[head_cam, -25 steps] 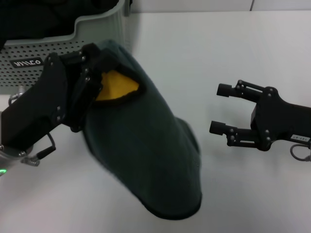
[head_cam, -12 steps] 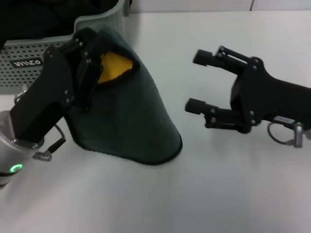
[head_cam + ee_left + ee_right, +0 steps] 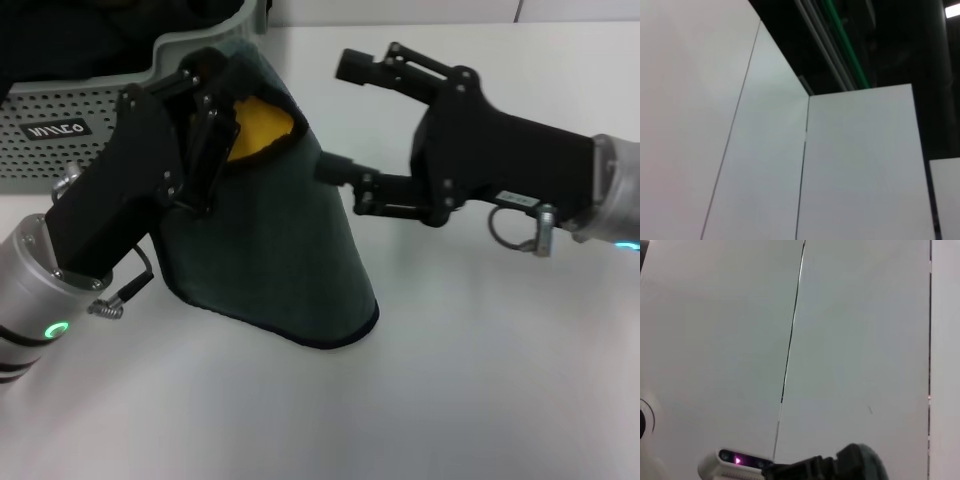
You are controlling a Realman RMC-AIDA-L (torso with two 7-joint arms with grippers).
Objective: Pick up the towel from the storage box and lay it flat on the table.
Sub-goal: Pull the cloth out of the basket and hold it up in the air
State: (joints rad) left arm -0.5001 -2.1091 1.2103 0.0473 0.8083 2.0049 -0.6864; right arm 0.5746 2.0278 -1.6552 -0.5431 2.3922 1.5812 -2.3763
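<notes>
Table (image 3: 480, 400): plain white top, nearest the camera; the bare stretch in front of the hanging cloth is the likely spot for laying it flat.

Towel hem: the black-bound lower edge of the towel (image 3: 270, 255) touches the table or hangs just above it; which one cannot be told.

Left gripper (image 3: 212, 120): on the robot's left, fingers closed on the towel's upper corner. Holding one corner high lets the cloth hang and open under its own weight, dark grey-green side outward, with a fold of the yellow side showing at the pinch.

Right gripper (image 3: 340, 115): level with the towel's upper right edge, fingers spread wide and holding nothing. The lower finger (image 3: 345, 172) lies against or just beside the cloth's edge; the upper one is clear of it. The placing suggests a second hold is being sought, since a flat spread probably needs two corners pulled apart.

Storage box (image 3: 70, 120): pale perforated basket with a small black label, behind the left arm; the towel is out of it, its top beside the basket's dipped rim. Dark contents lie inside, unidentifiable.

Wrist views: mostly white panels; neither shows the towel.
</notes>
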